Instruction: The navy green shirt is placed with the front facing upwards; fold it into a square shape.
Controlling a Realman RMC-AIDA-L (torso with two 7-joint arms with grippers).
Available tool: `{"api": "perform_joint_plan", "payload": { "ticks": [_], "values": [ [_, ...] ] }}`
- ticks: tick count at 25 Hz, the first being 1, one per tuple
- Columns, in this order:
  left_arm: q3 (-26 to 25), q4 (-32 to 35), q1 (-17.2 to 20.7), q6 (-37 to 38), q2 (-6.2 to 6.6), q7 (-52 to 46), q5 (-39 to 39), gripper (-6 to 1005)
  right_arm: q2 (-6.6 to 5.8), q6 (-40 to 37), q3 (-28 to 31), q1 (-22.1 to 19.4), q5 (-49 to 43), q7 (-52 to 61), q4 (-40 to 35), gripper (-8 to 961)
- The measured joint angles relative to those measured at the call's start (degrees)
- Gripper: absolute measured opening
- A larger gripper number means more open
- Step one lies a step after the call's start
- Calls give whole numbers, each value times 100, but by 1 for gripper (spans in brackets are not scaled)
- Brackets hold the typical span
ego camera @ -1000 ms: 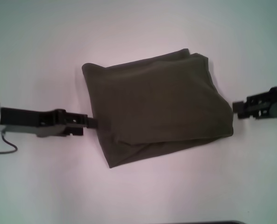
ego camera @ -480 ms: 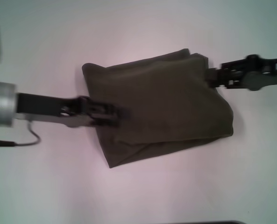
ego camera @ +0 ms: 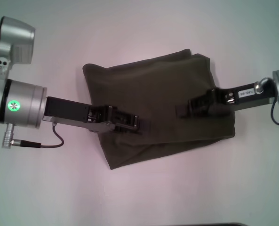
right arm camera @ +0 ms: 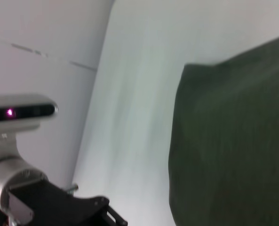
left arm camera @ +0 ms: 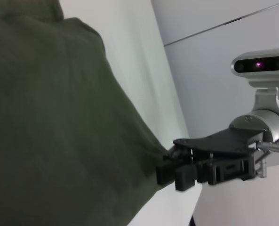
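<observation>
The navy green shirt (ego camera: 163, 89) lies folded into a rough rectangle on the white table, plain green side up, with a lower layer sticking out along its near edge. Its letters and collar are hidden. My left gripper (ego camera: 137, 123) reaches in over the shirt's left part, partly open and holding nothing. My right gripper (ego camera: 178, 111) reaches in from the right over the middle-right of the cloth, also partly open and empty. The left wrist view shows the green cloth (left arm camera: 59, 117) with the right gripper (left arm camera: 174, 173) at its edge. In the right wrist view a shirt corner (right arm camera: 233, 141) shows.
The white table (ego camera: 45, 188) surrounds the shirt on all sides. A thin cable (ego camera: 52, 141) loops under my left arm. A dark strip (ego camera: 214, 224) runs along the table's near edge. A grey wall (left arm camera: 224, 70) stands behind the table.
Both arms moved inward from the shirt's left and right edges to over the cloth. The right arm passed by the far right corner on its way. The shirt keeps its shape.
</observation>
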Motion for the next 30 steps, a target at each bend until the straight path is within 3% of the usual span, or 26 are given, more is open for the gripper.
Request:
{"api": "perform_joint_plan", "payload": {
  "ticks": [1,4,10,15,30],
  "values": [
    [36,8,-8,-32,-1,-13,3,609,17,19,-63,5,0,0,1,337],
    [293,21,-14,-288,-12,-139,12,360,46,77,-93,10,19,6,1,243],
    [999,37,-41,-1009,-37,-419,-24,126,118,271,-193,22,8,88,29,2],
    [1155,203,-114,-1272,-28,-466,-32,-6,114,420,-433,-8,-37,265,94,0],
    [1287,352,-158,-1657,13,-567,265,1,-20,753,-501,-63,-572,606,209,3]
  ]
}}
